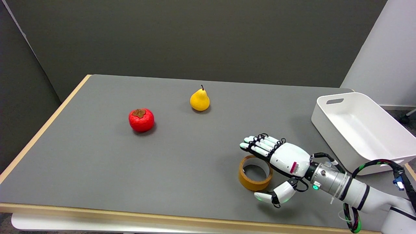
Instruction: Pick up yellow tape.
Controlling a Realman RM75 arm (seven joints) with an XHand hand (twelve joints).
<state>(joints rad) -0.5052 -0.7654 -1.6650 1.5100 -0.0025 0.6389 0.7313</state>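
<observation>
Three loose items on the grey table [97, 156], plus a bin at far right. Noted left to right.

Red persimmon-like fruit [141, 120], calyx up, well apart from the work area. Yellow pear [199, 100] upright behind it, stem up. Both look like bystanders, not part of the job.

Yellow tape [255, 177] lies flat near the table's front edge, core hole facing up, so the ring offers its wall for a pinch from either side.

Robot hand [279, 162] sits just beside and partly over the roll's far rim: long fingers [260, 146] stretched out beyond the far side, thumb [276, 195] low on the near side. Released, grasping nothing; the spread reads as a straddle set up for closing on the ring.

White bin [357, 130] at the right edge.

Hard to tell: whether palm touches the roll; part of the tape's far rim is hidden under the hand. Bin's right corner cut off by the frame.
</observation>
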